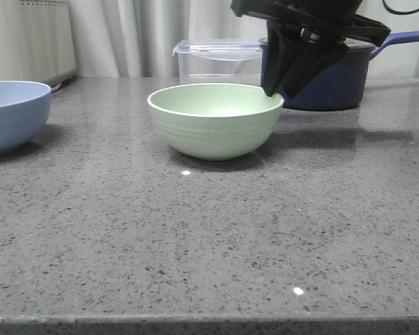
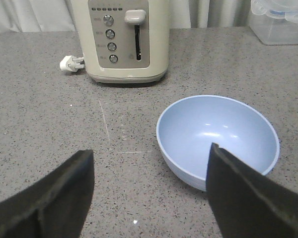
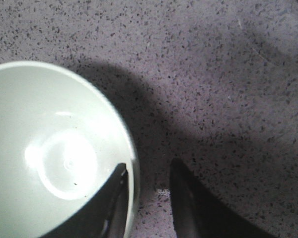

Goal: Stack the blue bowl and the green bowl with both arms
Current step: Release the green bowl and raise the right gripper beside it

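At mid-counter (image 1: 216, 237) your green bowl (image 1: 215, 120) sits upright, and your right end effector (image 1: 283, 85) straddles its far right rim, fingers apart, one inside, one outside. Over by the counter's left edge, the blue bowl (image 1: 12, 114) sits near a toaster (image 2: 120, 39), your left end effector (image 2: 151, 191) hovering wide open.

Low front view; wrist close-ups downward

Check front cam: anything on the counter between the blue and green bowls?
Nothing. In the front view, only bare speckled countertop lies between the blue bowl and the green bowl.
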`<state>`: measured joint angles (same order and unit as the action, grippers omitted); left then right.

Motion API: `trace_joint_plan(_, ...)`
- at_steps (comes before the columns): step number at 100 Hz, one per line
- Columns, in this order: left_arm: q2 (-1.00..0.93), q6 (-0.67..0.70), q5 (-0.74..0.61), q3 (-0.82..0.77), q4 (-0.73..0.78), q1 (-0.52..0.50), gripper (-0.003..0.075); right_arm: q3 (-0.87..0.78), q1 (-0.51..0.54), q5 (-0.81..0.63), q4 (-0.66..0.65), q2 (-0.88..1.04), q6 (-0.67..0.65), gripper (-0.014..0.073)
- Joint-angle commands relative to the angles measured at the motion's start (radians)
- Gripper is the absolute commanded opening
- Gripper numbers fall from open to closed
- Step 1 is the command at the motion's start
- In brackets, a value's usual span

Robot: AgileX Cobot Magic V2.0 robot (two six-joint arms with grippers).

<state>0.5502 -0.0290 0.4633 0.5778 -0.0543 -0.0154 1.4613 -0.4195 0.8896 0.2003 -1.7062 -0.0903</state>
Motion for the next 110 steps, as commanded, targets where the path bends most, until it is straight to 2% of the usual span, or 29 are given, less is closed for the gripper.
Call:
trace_joint_plan(1, 0.008, 0.007, -0.067, 0.037, -0.005, 0.000, 0.0473, 0.037, 0.000, -0.049, 0.002, 0.076, 0.012, 0.0232)
trace_joint_plan(20, 0.008, 0.007, -0.067, 0.037, -0.005, 0.000, 0.0473, 0.013, 0.000, -0.058, -0.008, 0.137, 0.012, 0.0136)
trace_joint_plan(41, 0.008, 0.007, -0.053, 0.037, -0.005, 0.000, 0.0473, -0.092, 0.000, -0.067, -0.008, 0.228, 0.012, -0.0084)
trace_joint_plan(75, 0.056, 0.007, -0.025, 0.041, -0.014, 0.000, 0.0473, -0.243, 0.000, -0.114, -0.004, 0.316, 0.027, -0.0081)
trace_joint_plan(84, 0.075, 0.007, -0.025, 0.041, -0.017, 0.000, 0.0473, -0.297, -0.012, -0.157, 0.017, 0.316, 0.067, -0.0081)
trace_joint_plan(110, 0.089, 0.007, -0.024, 0.070, -0.017, 0.000, 0.0473, -0.386, -0.053, -0.290, 0.055, 0.307, 0.068, -0.0081)
